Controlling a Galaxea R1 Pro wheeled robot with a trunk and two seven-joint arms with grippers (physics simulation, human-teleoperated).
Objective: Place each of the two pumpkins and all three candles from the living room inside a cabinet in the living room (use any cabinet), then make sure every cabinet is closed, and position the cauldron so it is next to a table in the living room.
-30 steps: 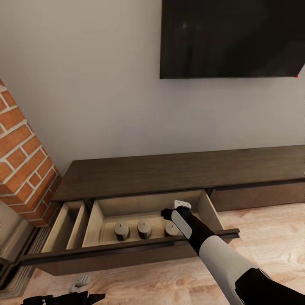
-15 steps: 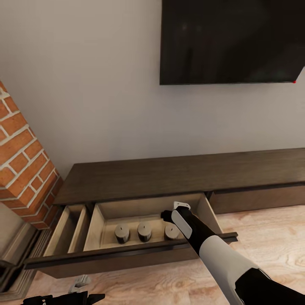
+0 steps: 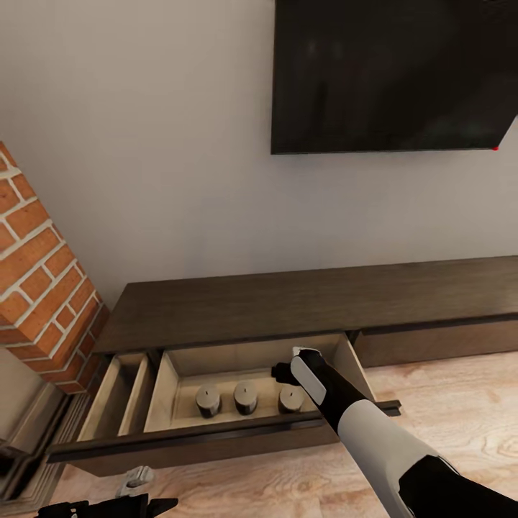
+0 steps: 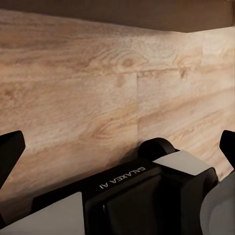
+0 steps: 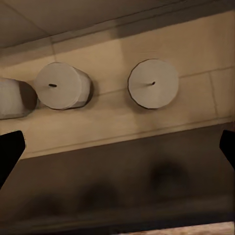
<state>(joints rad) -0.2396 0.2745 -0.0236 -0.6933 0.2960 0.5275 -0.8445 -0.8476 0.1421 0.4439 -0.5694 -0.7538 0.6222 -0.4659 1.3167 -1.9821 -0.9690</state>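
Dark-brown wood crosses the lower part of the head view: the cabinet (image 3: 302,302) runs long and low along the wall, with its left pull-out front (image 3: 201,442) drawn out toward the robot so you can see the pale interior. All three candles (image 3: 245,397) sit in a row on the floor of the wider compartment, close together but apart; the narrower compartment left of the divider looks bare. The right arm reaches down into that compartment, and the right gripper (image 3: 288,371) sits just above the rightmost candle, though from here I can't tell how its fingers stand. A brick column (image 3: 43,288) stands at the cabinet's left end, and a black TV (image 3: 392,72) hangs on the wall above. The left gripper (image 3: 108,508) is low at the bottom edge over the wood floor (image 3: 460,403).

Left wrist view: mostly light wood planks, with the dark underside of the cabinet along one edge. The black fingertips (image 4: 11,149) peek in at both far edges, so that gripper is spread wide with nothing between.

Right wrist view: looking straight down on the candles' flat tops, each with a tiny wick. Two candles are fully in frame, the third cut off at the edge. The fingertips (image 5: 10,152) sit at the far edges here too, so spread wide, gripping nothing, with the drawer's dark front rail between them.
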